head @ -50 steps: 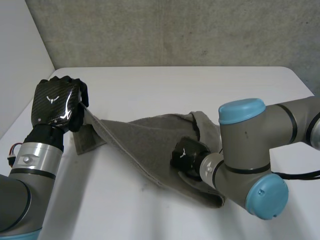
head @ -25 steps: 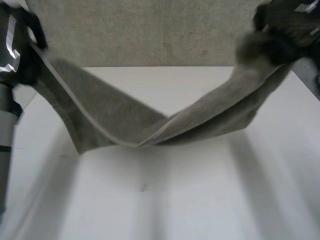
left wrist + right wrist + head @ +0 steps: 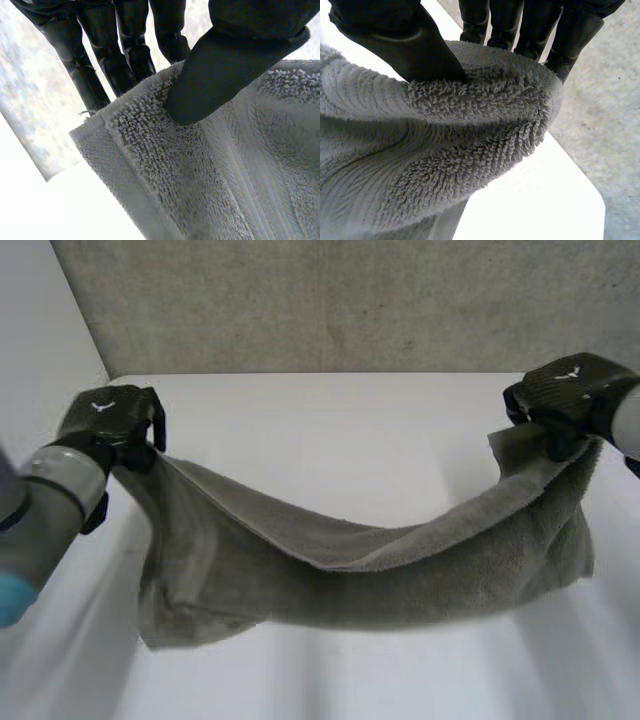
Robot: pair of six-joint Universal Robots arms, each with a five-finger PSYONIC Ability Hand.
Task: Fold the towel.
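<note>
Towel [image 3: 350, 575], sagging mid-span: left hand [image 3: 105, 425] and right hand [image 3: 570, 395] fingers pinch only its two ends; you risk a slip.

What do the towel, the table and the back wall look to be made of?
Towel: grey terry cloth, probably cotton; looped pile and a flat woven border show in the wrist views.
Table: smooth white top, perhaps laminate or painted board.
Wall: rough mottled grey, looks like concrete.
</note>
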